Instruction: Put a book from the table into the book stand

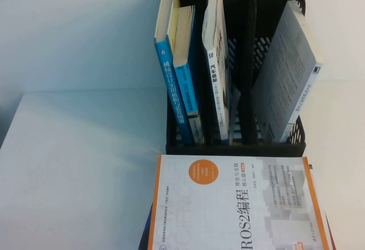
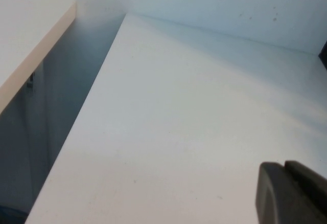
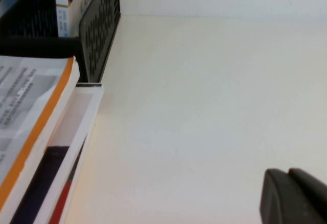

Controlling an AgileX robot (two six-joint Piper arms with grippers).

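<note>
A black mesh book stand (image 1: pixel 234 141) sits at the far side of the white bench (image 1: pixel 80 164), its slots running away from the robot. Its left slot holds two blue books (image 1: pixel 177 84) standing on end and leaning left; the next slot holds a white book (image 1: pixel 217 67), also upright; the right slot holds a grey book (image 1: pixel 291 67) tilted hard to the right.

Just in front of the stand lies a stack of books. The top one, a white book with an orange border (image 1: pixel 234 204), lies flat with its cover up, nearly touching the stand's front wall. Its long axis runs from left to right, and its title text runs across that axis.

The left gripper (image 2: pixel 294 193) hangs over bare bench, well to the left of the stack; only a dark part of it shows in the left wrist view, so I cannot tell whether its fingers are apart or together. The right gripper (image 3: pixel 296 196) is over bare bench too, with the stack (image 3: pixel 41 147) and the stand's mesh side (image 3: pixel 99 29) off to its left; again only a dark edge shows, and its state cannot be told. Neither gripper touches a book.
</note>
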